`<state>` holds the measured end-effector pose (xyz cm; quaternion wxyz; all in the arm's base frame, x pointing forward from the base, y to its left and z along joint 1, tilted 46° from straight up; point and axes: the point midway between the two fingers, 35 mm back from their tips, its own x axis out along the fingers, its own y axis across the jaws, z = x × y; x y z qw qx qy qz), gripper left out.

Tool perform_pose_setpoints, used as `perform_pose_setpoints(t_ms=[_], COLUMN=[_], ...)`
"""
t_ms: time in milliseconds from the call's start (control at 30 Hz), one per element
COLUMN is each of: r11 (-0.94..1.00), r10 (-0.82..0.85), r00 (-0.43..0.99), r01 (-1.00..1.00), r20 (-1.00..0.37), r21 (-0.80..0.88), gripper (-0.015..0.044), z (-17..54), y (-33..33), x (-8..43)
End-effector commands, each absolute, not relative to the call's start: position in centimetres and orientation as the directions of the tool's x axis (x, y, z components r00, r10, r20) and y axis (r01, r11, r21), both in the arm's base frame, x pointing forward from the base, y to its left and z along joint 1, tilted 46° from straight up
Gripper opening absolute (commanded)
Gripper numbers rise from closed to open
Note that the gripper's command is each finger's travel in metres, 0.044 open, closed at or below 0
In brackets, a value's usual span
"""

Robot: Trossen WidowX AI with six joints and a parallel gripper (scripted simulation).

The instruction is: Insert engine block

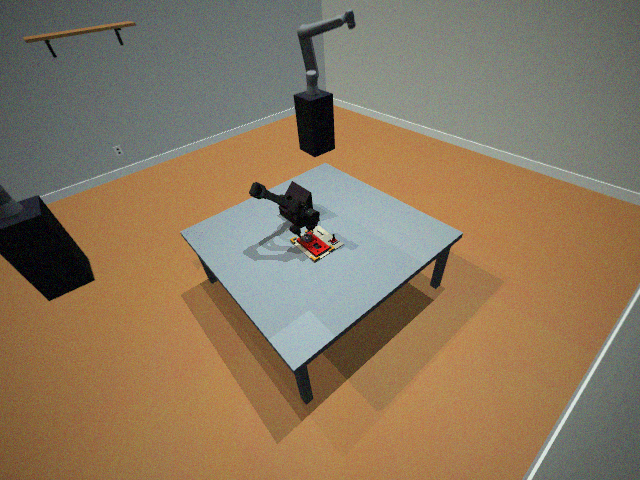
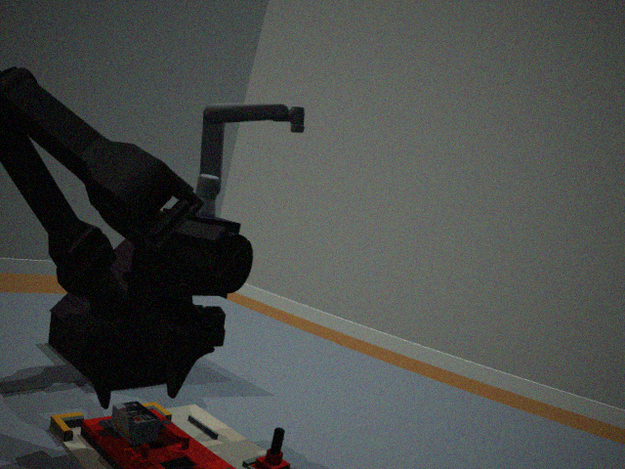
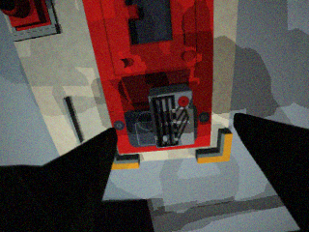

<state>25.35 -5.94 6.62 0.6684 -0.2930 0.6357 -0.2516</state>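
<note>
The red car body (image 1: 323, 252) (image 2: 201, 450) (image 3: 107, 43) lies on the cream board (image 1: 337, 246) (image 3: 36, 63). The grey engine block (image 1: 307, 237) (image 2: 135, 422) (image 3: 169, 121) stands at the car body's near end in the wrist view, over the right part of the dark opening (image 3: 136, 132). Dark opening floor shows left of it. It rises well above the red surface and looks slightly turned. How deep it sits and which side faces the rib are unclear. My gripper (image 1: 303, 229) (image 2: 139, 399) (image 3: 174, 126) is open and empty above the block, fingertips apart on either side.
Yellow and grey corner brackets (image 2: 65, 425) (image 3: 219, 151) bound the car body. A red base with a black post (image 2: 274, 448) stands on the board, beyond a thin dark bar (image 2: 202, 426) (image 3: 73, 118). Another grey arm (image 1: 307, 49) (image 2: 212, 141) stands behind the table (image 1: 232, 258).
</note>
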Motion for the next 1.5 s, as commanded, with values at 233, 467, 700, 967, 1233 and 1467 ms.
perform_pose_setpoints(t_ms=[233, 467, 700, 967, 1233, 1467], r11=[0.697, 0.696, 0.696, 0.696, 0.699, 0.705], r10=[-0.714, -0.714, -0.714, -0.714, -0.711, -0.705], r00=[0.057, 0.057, 0.057, 0.057, 0.058, 0.059], r01=[-0.046, -0.046, -0.046, -0.046, -0.047, -0.048], r20=[-0.698, -0.698, -0.698, -0.698, -0.701, -0.706], r21=[-0.716, -0.717, -0.717, -0.717, -0.713, -0.708], gripper=[0.0440, 0.0387, 0.0204, 0.0111, 0.0000, 0.0000], z=[5.2, 4.9, 4.9, 4.9, 5.5, 6.8], y=[-7.3, -7.7, -7.7, -7.7, -6.9, -5.3], x=[25.1, 25.1, 25.1, 25.1, 25.3, 25.6])
